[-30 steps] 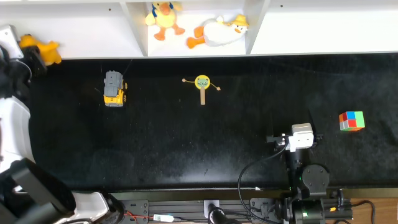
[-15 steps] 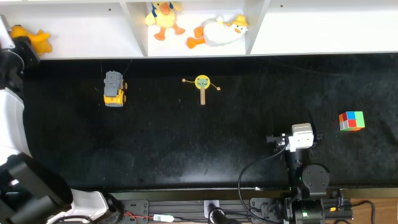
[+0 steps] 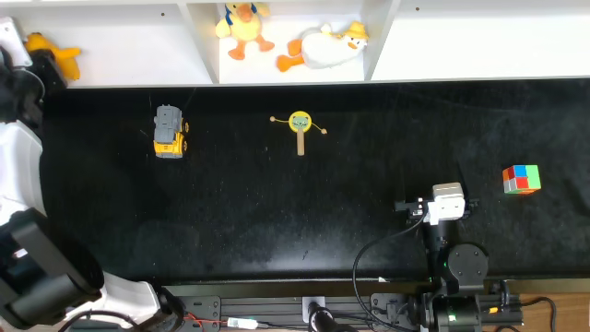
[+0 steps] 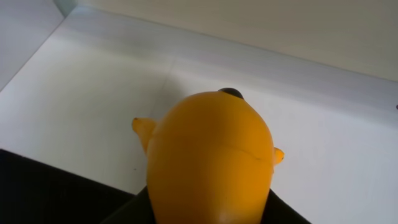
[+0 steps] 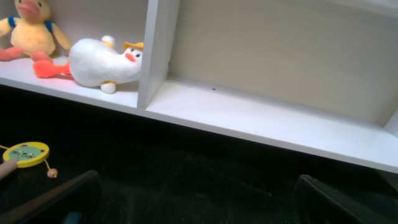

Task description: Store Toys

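Left gripper looks clamped on the orange toy. In the left wrist view the toy hides the fingers, so that's a judgement from how it sits at the arm's tip.

Key relation: the toy hangs over the floor of the shelf's left compartment, close to the front lip, with the back wall ahead of it. Its long axis runs roughly along the gripper's reach, into the shelf. Whether its underside touches the floor can't be told. The next move probably only needs a short push inward and then a release. The wall at the compartment's far left is near, so there's little sideways room.

Right gripper is parked well above the right side of the table, with its fingers spread wide and nothing between them. It faces the empty right compartment.

Already stored in the middle compartment: yellow duck and white goose, side by side. The divider separates them from the orange toy.

On the table, not yet stored:
- truck: left side, near the shelf front, closest to the left arm
- rattle: centre, handle pointing away from the shelf, reachable by either arm
- colour cube: far right, closest to the right arm

Nothing stands between the held toy and its spot. The truck is well apart from the left arm's path.
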`<state>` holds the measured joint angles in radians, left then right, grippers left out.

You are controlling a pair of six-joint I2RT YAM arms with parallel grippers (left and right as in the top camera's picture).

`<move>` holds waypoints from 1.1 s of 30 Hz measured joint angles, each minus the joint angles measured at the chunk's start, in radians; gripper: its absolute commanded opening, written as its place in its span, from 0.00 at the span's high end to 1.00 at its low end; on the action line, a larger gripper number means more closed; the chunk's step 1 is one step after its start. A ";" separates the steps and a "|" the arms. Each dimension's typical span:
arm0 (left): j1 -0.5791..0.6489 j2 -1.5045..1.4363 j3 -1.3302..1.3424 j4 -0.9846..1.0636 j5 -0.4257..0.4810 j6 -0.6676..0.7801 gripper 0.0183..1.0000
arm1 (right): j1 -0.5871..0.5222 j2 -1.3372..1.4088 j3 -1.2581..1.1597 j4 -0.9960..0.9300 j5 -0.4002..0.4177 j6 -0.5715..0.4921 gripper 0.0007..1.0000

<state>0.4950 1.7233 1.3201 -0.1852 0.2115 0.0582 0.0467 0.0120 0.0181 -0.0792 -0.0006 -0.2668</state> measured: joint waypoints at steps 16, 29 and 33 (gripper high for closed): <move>-0.011 0.011 0.003 -0.002 -0.007 -0.001 0.35 | 0.000 0.000 0.000 0.000 0.000 0.000 0.01; -0.011 0.029 0.003 0.021 -0.007 -0.003 0.00 | 0.000 0.000 0.000 0.000 0.000 0.000 0.00; -0.011 0.029 0.003 0.021 -0.007 -0.003 0.00 | 0.000 0.000 0.000 0.000 0.000 0.000 0.00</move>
<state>0.4839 1.7527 1.3231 -0.1646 0.2047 0.0547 0.0467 0.0120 0.0181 -0.0795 -0.0006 -0.2672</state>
